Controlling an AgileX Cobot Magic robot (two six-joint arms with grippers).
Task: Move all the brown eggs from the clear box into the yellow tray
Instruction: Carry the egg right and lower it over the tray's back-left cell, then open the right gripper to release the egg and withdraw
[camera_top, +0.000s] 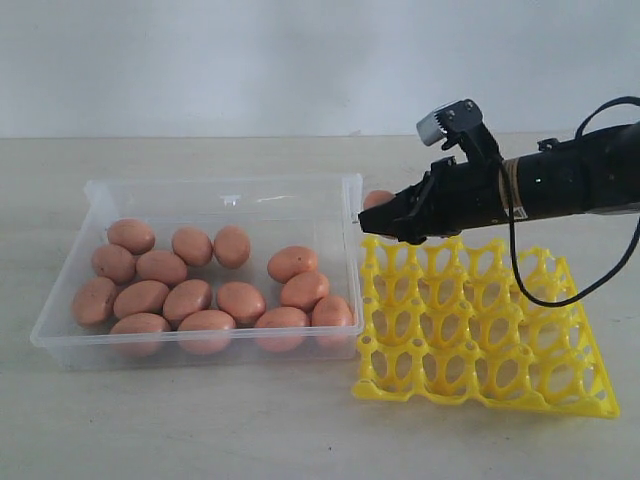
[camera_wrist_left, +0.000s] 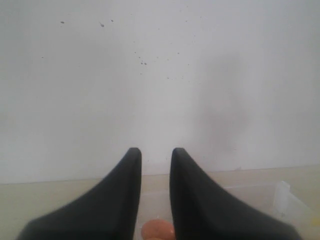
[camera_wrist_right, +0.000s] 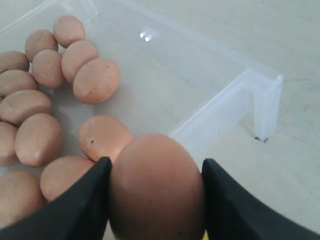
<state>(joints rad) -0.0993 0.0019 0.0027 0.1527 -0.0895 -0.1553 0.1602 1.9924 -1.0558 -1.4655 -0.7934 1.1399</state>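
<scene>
Hanging over the far corner of the yellow tray (camera_top: 470, 400) nearest the clear box (camera_top: 225, 183), a brown egg (camera_wrist_right: 156, 185) is clamped between the two black fingers of the right gripper (camera_wrist_right: 156, 167), just beside the box's right wall. The other brown eggs (camera_top: 187, 300) are seen lying loosely bunched on the box floor. The tray is set on the pale table (camera_top: 200, 420) close beside the box. The left gripper (camera_wrist_left: 155, 155) is seen with its fingers parted and nothing between them; another brown egg (camera_wrist_left: 157, 231) is glimpsed below them
</scene>
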